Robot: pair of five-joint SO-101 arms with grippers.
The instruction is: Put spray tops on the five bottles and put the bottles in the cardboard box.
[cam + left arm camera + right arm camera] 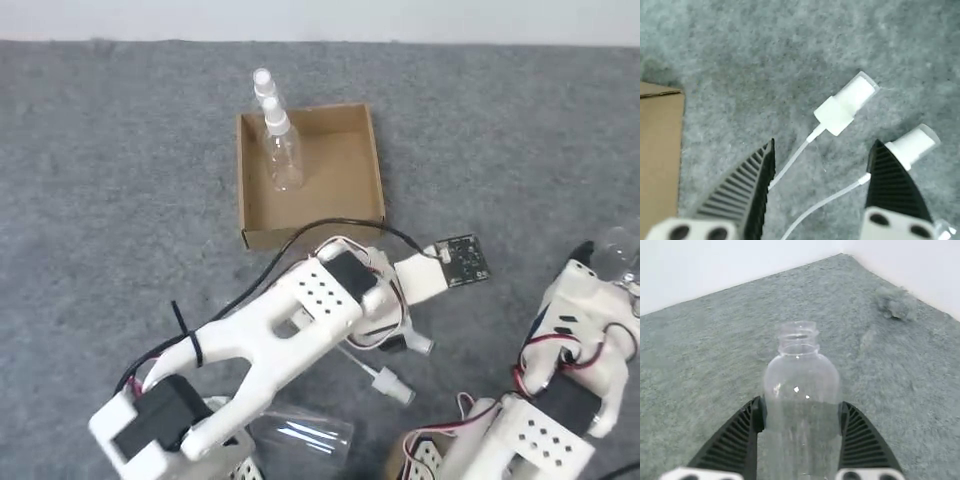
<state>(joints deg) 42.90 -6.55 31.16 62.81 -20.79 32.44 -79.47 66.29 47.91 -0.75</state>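
The cardboard box (355,180) sits at the middle back, with two capped clear bottles (283,155) at its far left corner. My left gripper (823,145) hangs open over the carpet in front of the box, one spray top (845,107) just ahead between its fingers and a second spray top (912,142) beside one finger. In the high view these spray tops (395,385) lie near the left gripper (405,338). My right gripper (801,407) is shut on an uncapped clear bottle (800,385), held at the table's right side (622,250).
Another uncapped clear bottle (302,435) lies on its side at the front, under the left arm. A corner of the box (660,150) shows close to the left gripper. Grey carpet (110,220) covers the table, open on the left and far right.
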